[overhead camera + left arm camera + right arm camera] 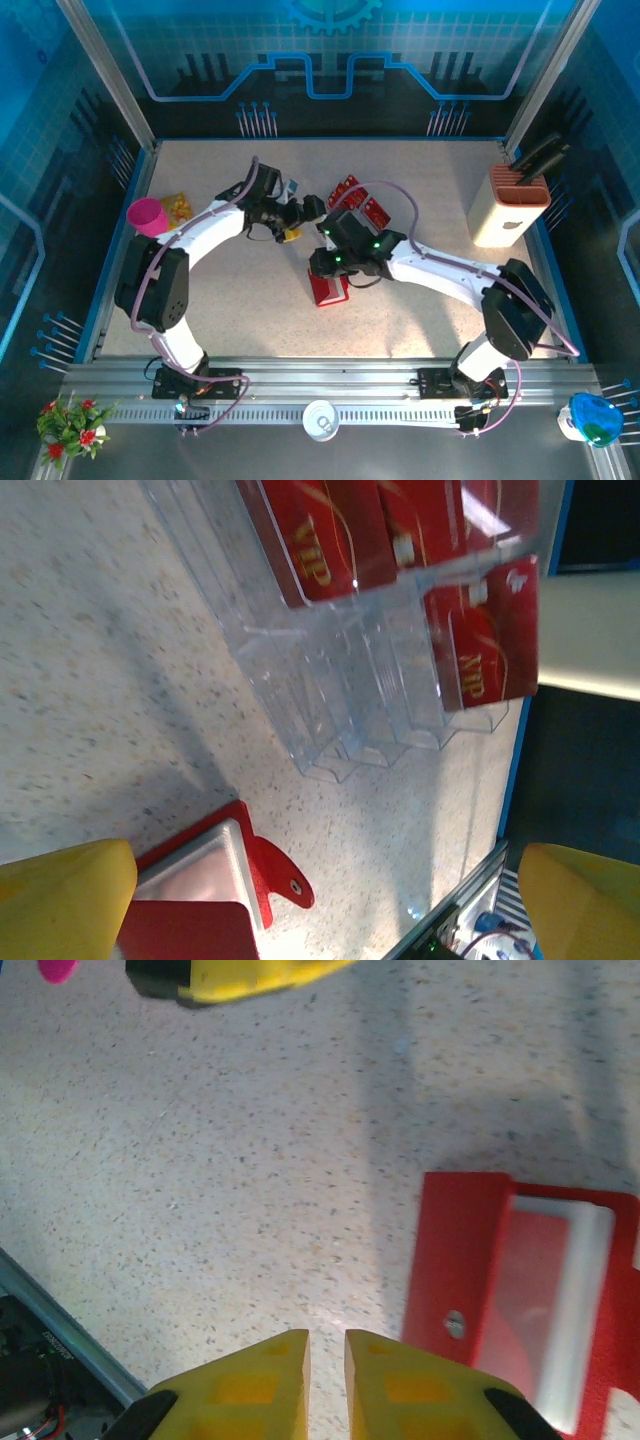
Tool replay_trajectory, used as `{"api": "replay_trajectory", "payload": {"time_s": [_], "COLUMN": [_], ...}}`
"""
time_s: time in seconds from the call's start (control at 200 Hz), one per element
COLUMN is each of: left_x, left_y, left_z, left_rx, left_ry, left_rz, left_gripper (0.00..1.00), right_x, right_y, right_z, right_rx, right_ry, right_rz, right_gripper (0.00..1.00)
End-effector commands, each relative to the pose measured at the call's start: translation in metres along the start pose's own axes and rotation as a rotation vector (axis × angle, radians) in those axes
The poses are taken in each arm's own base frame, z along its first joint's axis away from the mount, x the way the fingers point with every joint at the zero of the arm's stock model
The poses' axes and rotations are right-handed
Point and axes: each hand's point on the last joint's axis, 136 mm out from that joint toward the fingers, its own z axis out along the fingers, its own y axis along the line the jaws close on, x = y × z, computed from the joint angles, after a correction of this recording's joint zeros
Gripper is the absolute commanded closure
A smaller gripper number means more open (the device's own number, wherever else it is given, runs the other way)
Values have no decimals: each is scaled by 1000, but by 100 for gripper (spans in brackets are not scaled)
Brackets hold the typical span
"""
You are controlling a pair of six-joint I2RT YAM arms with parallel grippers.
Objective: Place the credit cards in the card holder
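The red card holder (327, 288) lies open on the table's middle, its pale inside (590, 1300) facing up. Red credit cards (318, 542) marked VIP stand in the clear compartmented tray (340, 695), with another card (485, 645) at its far end. My left gripper (296, 224) hovers between tray and holder, its yellow fingers (62, 900) wide open and empty. My right gripper (326, 262) hangs just beside the holder's (462, 1260) left edge. Its fingertips (262, 1375) are almost together, with only bare table in the narrow gap.
A beige slotted block (508, 205) stands at the back right. At the left edge are a pink cup (147, 215) and some yellow pieces (177, 206). The metal rail (330, 385) runs along the near edge.
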Motion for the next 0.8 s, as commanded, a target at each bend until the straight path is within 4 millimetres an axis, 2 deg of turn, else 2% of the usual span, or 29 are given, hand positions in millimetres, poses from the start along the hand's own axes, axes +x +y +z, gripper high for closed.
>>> {"api": "replay_trajectory", "payload": {"time_s": [0.0,0.17,0.435,0.62,0.795], "left_x": [-3,5,30,49,74], "left_y": [9,35,60,67,67], "left_z": [-19,-23,-24,-21,-7], "left_rx": [-26,-117,-195,-248,-303], "left_ry": [-14,5,67,114,179], "left_rz": [-60,-81,-49,21,113], "left_gripper": [1,1,1,1,1], "right_x": [10,22,47,60,66], "right_y": [0,-23,-67,-90,-98], "right_z": [13,25,40,43,45], "right_rx": [36,81,127,169,181], "right_ry": [55,80,119,129,136], "right_rz": [-33,2,94,127,142], "right_gripper": [84,87,90,92,93]}}
